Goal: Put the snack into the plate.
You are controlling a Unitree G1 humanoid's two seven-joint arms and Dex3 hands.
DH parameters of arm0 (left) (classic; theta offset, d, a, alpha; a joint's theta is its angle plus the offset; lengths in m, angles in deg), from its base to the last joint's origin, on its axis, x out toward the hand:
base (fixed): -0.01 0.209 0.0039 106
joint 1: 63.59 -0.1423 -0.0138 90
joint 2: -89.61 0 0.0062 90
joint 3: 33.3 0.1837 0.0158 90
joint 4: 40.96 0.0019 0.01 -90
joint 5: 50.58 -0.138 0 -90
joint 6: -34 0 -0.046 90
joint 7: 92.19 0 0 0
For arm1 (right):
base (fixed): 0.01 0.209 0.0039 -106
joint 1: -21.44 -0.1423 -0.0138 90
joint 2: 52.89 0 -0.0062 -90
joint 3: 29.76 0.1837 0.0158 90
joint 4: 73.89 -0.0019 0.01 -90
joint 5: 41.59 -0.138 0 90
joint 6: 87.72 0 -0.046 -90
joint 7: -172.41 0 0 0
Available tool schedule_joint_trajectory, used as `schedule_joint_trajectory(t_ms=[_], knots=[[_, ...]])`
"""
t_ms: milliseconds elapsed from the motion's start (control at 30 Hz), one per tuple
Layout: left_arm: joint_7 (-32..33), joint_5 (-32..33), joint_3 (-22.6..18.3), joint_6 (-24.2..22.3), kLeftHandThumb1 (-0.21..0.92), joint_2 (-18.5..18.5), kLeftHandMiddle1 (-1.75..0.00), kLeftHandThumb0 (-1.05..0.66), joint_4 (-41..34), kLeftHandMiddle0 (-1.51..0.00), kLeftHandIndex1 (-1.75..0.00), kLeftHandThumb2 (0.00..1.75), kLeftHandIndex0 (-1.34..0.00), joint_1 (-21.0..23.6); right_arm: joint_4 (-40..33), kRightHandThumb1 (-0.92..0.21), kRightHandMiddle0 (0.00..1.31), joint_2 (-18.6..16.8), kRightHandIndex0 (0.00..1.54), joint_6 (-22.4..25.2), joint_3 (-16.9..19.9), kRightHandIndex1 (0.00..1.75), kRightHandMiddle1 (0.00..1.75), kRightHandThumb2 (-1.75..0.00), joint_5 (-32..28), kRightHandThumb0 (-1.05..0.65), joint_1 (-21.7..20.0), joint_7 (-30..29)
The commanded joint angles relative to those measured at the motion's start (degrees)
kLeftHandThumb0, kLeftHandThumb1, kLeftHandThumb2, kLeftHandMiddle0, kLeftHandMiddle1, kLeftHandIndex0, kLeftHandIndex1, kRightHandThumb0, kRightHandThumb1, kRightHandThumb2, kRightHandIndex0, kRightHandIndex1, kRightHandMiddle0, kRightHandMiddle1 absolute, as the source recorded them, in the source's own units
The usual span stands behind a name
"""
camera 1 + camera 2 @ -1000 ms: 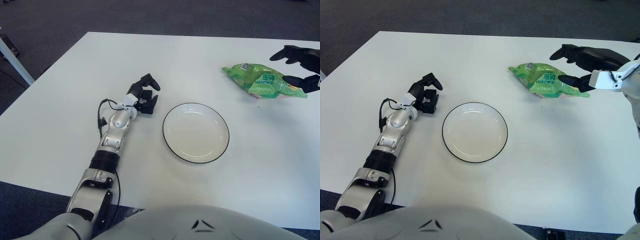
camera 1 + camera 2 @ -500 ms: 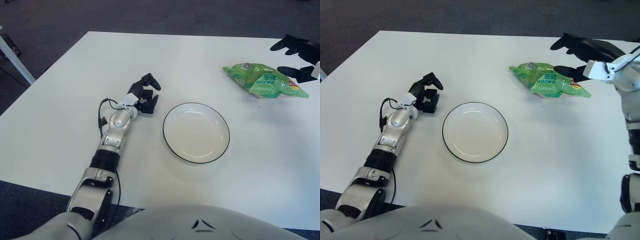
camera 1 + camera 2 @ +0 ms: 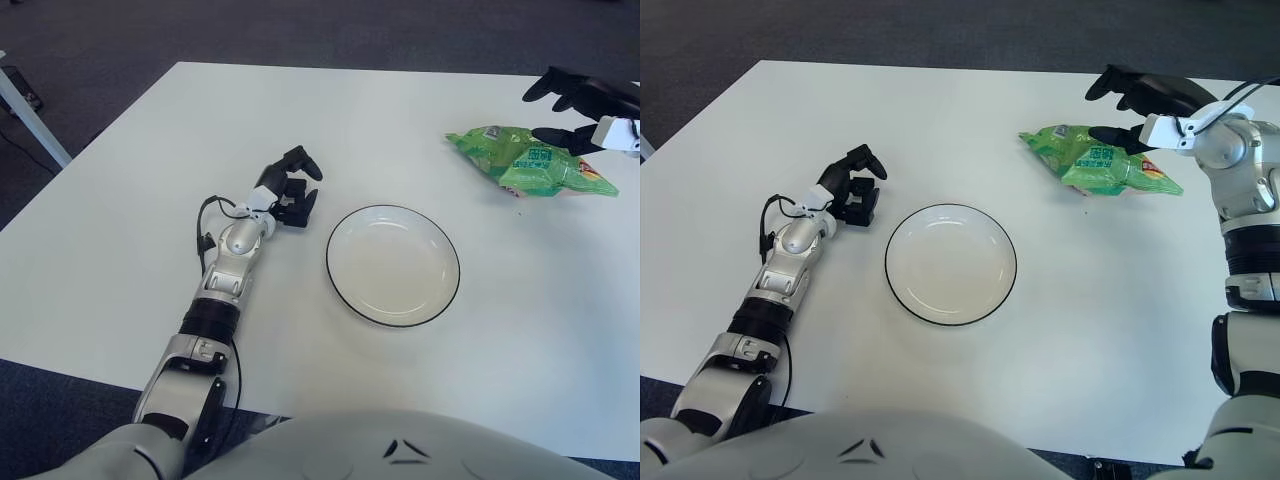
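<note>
A green snack bag [image 3: 1095,160] lies on the white table at the far right. My right hand [image 3: 1125,105] hovers over the bag's far side with its black fingers spread, one finger [image 3: 1110,133] reaching down close to the bag; I cannot tell whether it touches. The white plate [image 3: 951,263] with a dark rim sits empty near the table's middle, well to the left of the bag. My left hand [image 3: 853,190] shows left of the plate, its fingers curled and holding nothing.
The white table [image 3: 940,120] stretches wide around the plate and bag. Dark carpet lies beyond its far edge. A pale table leg [image 3: 25,115] shows at the far left, off the table.
My right hand has lifted off the bag's right end, then swung left and forward over the bag's far side. The bag stays in place. The left arm is still.
</note>
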Motion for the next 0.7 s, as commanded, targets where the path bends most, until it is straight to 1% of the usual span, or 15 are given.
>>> schedule_joint_trajectory(t_ms=[0, 133, 200, 300, 400, 500, 533, 567, 600, 667], knots=[[-0.2, -0.7, 0.7, -0.1, 0.37, -0.2, -1.75, -0.46, 2.5, -1.26, -1.75, 1.25, -0.57, -4.0, 1.6, -0.92, 0.0, -0.8, 0.22, -1.4, -1.2, 1.18, 1.15, -0.8, 0.7, -0.84, -1.9, -0.2], [-0.1, -0.8, 0.7, 0.1, 0.37, -0.2, -1.75, -0.46, 2.5, -1.26, -1.75, 1.25, -0.57, -4.0, 2.3, -0.92, 0.0, -1.1, 0.22, -1.7, -2.0, 1.22, 1.15, -0.82, 0.5, -0.85, -2.4, 0.8], [0.1, -1.1, 0.8, 0.0, 0.37, -0.2, -1.75, -0.46, 2.3, -1.26, -1.75, 1.25, -0.57, -4.1, 2.7, -0.92, 0.0, -1.4, 0.22, -1.5, -2.8, 1.24, 1.13, -0.83, 0.2, -0.86, -2.6, 2.5], [0.5, -1.6, 0.9, 0.0, 0.37, -0.1, -1.75, -0.46, 2.1, -1.25, -1.75, 1.25, -0.57, -4.1, 3.8, -0.92, 0.0, -2.1, 0.17, -1.2, -3.8, 1.21, 1.01, -0.88, 0.1, -0.88, -3.0, 4.1], [0.8, -1.9, 0.9, 0.1, 0.37, -0.2, -1.75, -0.46, 2.0, -1.25, -1.75, 1.25, -0.57, -4.2, 5.5, -0.92, 0.0, -2.6, 0.13, -1.6, -4.5, 1.12, 0.93, -0.91, 0.1, -0.9, -3.6, 4.9], [0.7, -1.9, 0.9, 0.1, 0.37, -0.2, -1.75, -0.46, 1.6, -1.25, -1.75, 1.25, -0.57, -4.4, 7.8, -0.92, 0.0, -3.1, 0.05, -2.4, -5.4, 0.85, 0.77, -0.96, 0.1, -0.92, -4.3, 5.9], [0.5, -1.7, 0.9, 0.1, 0.37, -0.2, -1.75, -0.46, 1.4, -1.25, -1.75, 1.25, -0.57, -4.5, 8.5, -0.92, 0.0, -3.2, 0.04, -2.8, -5.6, 0.81, 0.75, -0.96, 0.0, -0.93, -4.5, 6.5], [0.3, -1.6, 0.9, 0.0, 0.37, -0.2, -1.75, -0.46, 1.3, -1.25, -1.75, 1.25, -0.57, -4.5, 9.1, -0.92, 0.0, -3.3, 0.03, -3.1, -5.8, 0.73, 0.71, -0.97, -0.1, -0.93, -4.6, 6.8], [0.0, -1.3, 0.8, 0.0, 0.37, -0.2, -1.75, -0.46, 1.3, -1.25, -1.75, 1.25, -0.57, -4.5, 9.9, -0.92, 0.0, -3.4, 0.02, -3.5, -6.0, 0.7, 0.69, -0.98, -0.4, -0.93, -4.8, 7.6], [-0.3, -1.0, 0.8, -0.1, 0.37, -0.3, -1.75, -0.46, 1.2, -1.25, -1.75, 1.25, -0.57, -4.6, 11.0, -0.92, 0.0, -3.6, 0.01, -4.2, -6.3, 0.58, 0.62, -1.0, -0.7, -0.94, -5.1, 8.5]])
